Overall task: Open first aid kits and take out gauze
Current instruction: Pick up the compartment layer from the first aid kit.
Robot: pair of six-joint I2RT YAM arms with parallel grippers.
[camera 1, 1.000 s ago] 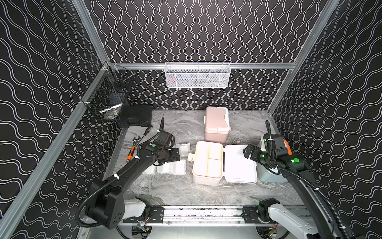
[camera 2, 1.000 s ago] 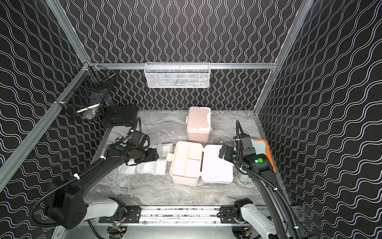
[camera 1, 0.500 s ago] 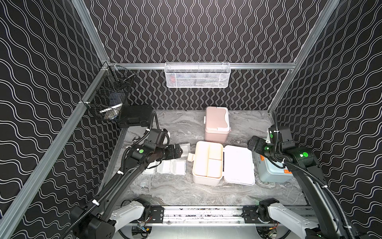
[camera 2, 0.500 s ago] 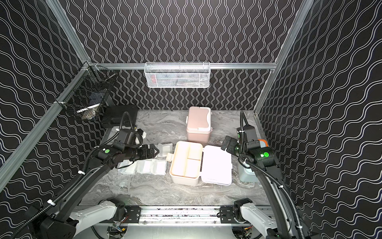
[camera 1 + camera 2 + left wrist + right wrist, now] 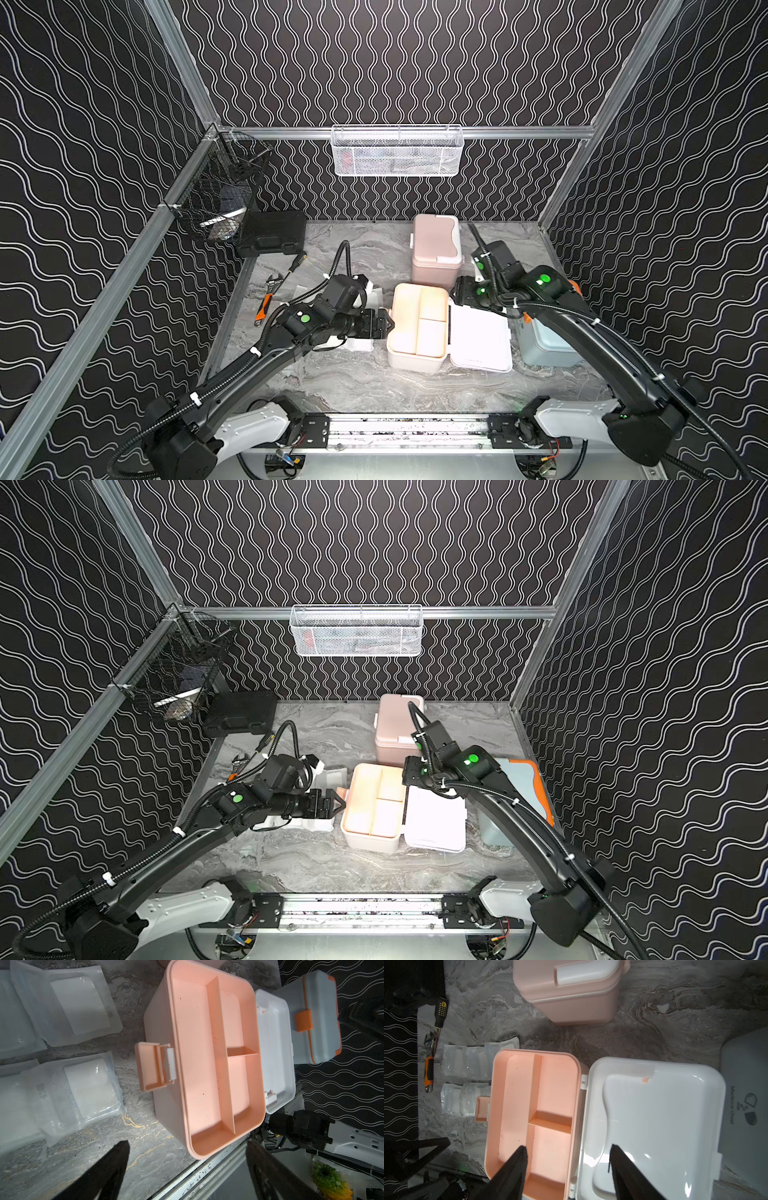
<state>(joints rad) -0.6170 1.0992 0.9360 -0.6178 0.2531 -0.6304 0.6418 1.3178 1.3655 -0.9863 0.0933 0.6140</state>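
I find the white kit (image 5: 417, 328) lid-open at centre. Gauze packets (image 5: 81, 1009) lie on the table (image 5: 353, 386) at its nine o'clock. Left gripper (image 5: 187, 1142): jaws spread, empty. Right gripper (image 5: 569, 1147): jaws apart, empty, above the kit's hinge.

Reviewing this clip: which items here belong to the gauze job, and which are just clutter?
Job: open white kit, pink kit, blue kit, gauze packets.
Clutter: black case, screwdriver, wrench, white wire basket, black wire basket.
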